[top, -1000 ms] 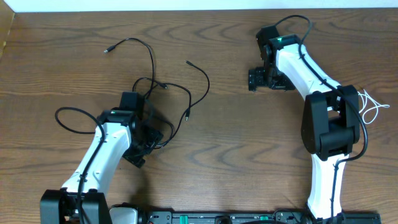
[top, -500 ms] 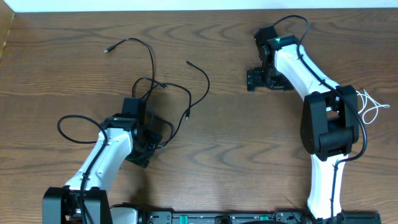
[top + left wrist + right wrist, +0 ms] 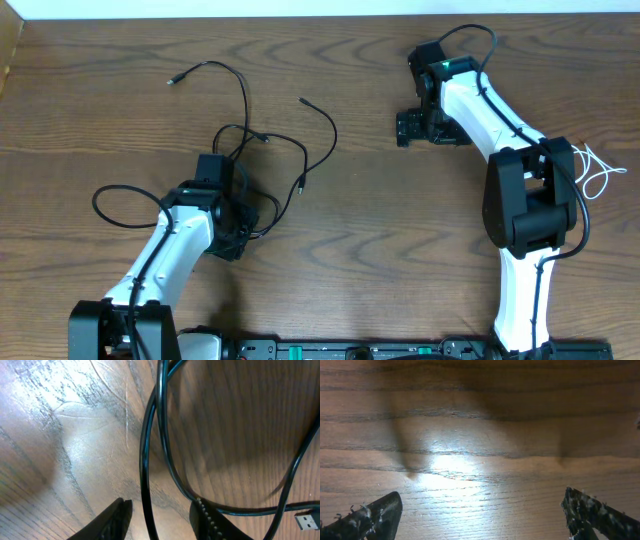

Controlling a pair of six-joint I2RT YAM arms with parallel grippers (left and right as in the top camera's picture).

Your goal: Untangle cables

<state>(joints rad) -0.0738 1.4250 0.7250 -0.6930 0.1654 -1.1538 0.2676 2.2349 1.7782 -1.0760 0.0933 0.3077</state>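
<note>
Brown wood-grain table (image 3: 370,240), soft glare patches

My left gripper (image 3: 236,238) has slid slightly sideways just below the tangle of black cables (image 3: 262,140). Its jaws have drawn closer together with one strand between them. The cord loop (image 3: 112,192) left of the tangle has shifted slightly too.
</note>
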